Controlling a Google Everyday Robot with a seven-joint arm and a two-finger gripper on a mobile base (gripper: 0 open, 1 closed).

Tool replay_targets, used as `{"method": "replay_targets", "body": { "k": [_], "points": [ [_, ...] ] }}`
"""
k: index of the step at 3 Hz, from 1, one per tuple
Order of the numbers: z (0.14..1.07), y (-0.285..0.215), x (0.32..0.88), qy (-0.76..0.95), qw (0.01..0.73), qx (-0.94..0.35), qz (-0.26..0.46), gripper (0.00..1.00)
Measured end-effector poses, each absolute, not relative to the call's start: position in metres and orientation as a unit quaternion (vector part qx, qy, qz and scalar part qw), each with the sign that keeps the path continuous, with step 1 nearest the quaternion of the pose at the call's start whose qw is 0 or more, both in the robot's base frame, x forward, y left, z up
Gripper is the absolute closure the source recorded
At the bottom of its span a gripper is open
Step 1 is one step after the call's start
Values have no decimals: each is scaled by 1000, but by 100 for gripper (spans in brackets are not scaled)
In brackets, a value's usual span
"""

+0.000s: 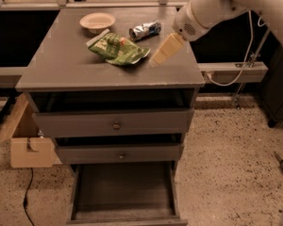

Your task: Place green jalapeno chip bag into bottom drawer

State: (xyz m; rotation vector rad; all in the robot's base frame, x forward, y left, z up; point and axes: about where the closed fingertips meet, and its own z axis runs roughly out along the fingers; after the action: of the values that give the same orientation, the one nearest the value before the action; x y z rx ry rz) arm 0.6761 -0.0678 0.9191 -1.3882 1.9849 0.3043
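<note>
Where the frame bottoms out at lower centre, the bottom drawer (125,192), the deepest grey wooden one, is pulled fully out, its flat dark inside showing. Just above it sits the shallower grey middle drawer (151,153) with a small round knob, slightly out. Above that is the grey top drawer (80,124) with a round knob, also partly out, with a dark gap over it. Left of the cabinet, at mid-left of the frame, a brown cardboard box (30,150) stands on the speckled tan floor (226,164), flap up, and a thin black cable (26,199) runs down from it toward the lower left.

Further back is the flat grey cabinet top (56,67). On it, upper centre, lies the green jalapeno chip bag (117,50), wrinkly green foil with pale print, flat and crumpled, well apart from the drawer below. Just right of the bag, the pale yellow wedge-shaped gripper (155,60) points down-left over the right part of the top, tip close beside the bag's right edge; contact unclear. Whether it is open or closed cannot be told; nothing seen held in it. The white rounded robot arm (212,6) comes in from the upper right corner.

Behind the bag, a shiny silver-and-blue drink can (145,30) lies near the back edge. Left of it, farthest back, sits a shallow cream round bowl (97,20).
</note>
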Motion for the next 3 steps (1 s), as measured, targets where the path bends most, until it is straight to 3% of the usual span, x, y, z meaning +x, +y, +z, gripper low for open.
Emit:
{"method": "replay_targets", "body": {
  "k": [2, 3],
  "points": [
    [890, 6, 759, 767, 356, -516, 134, 0],
    [875, 34, 778, 773, 343, -511, 153, 19]
  ]
}}
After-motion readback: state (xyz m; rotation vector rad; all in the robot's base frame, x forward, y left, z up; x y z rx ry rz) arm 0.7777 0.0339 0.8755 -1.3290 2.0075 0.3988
